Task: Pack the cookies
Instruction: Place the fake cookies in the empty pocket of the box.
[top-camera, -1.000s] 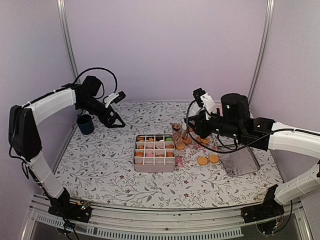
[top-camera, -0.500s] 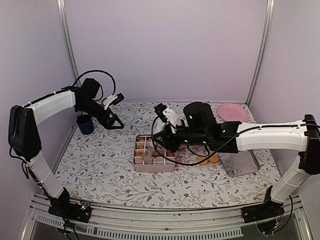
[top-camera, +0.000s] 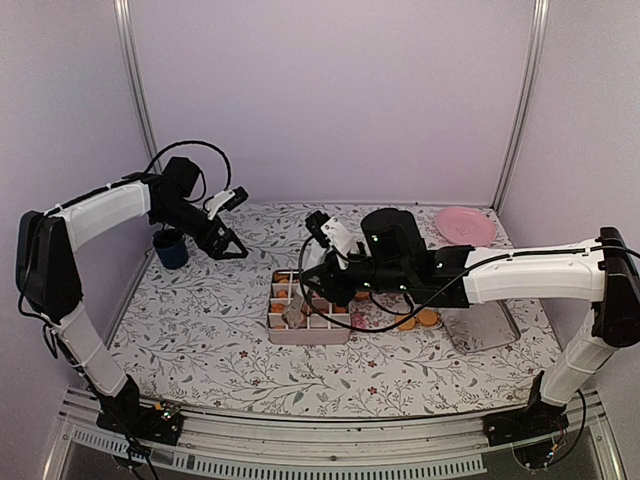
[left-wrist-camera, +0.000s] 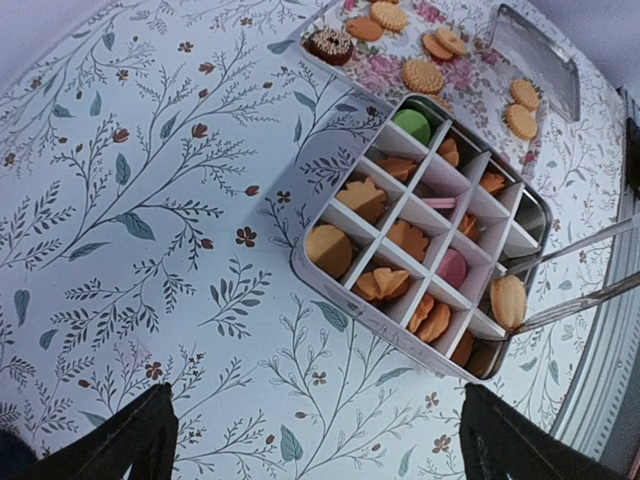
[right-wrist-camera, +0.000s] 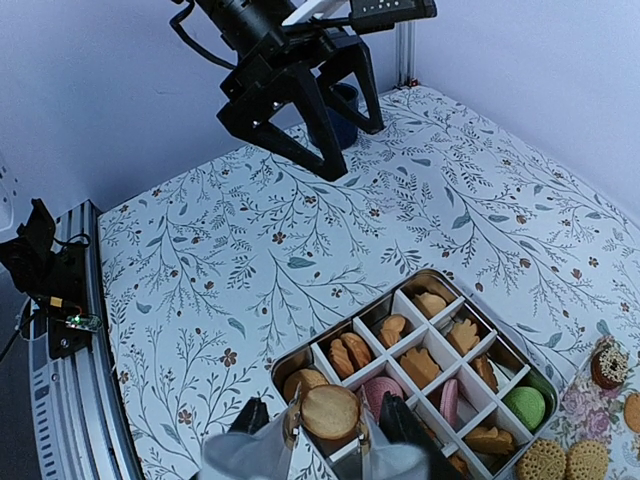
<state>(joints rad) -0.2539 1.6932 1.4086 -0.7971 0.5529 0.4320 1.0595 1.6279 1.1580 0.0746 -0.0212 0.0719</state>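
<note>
A divided tin box (top-camera: 310, 337) holds several cookies, mostly orange-tan, some pink and one green (left-wrist-camera: 411, 125). My right gripper (top-camera: 298, 306) hovers over the box's near-left corner, shut on a round tan cookie (right-wrist-camera: 330, 412) held by its edges between its clear fingers (right-wrist-camera: 291, 440). The same cookie (left-wrist-camera: 508, 300) shows in the left wrist view above the corner compartment of the box (left-wrist-camera: 370, 320). Loose cookies (top-camera: 405, 322) lie right of the box on a floral cloth. My left gripper (top-camera: 226, 243) is open and empty, above the table, left of and behind the box (right-wrist-camera: 350, 322).
A metal lid (top-camera: 482, 326) lies right of the loose cookies. A pink plate (top-camera: 465, 225) sits at the back right. A dark blue cup (top-camera: 170, 248) stands at the far left under the left arm. A chocolate doughnut (left-wrist-camera: 328, 45) lies behind the box.
My right arm swung left from the loose cookies to above the box, carrying the tan cookie. The left arm has hardly moved.
</note>
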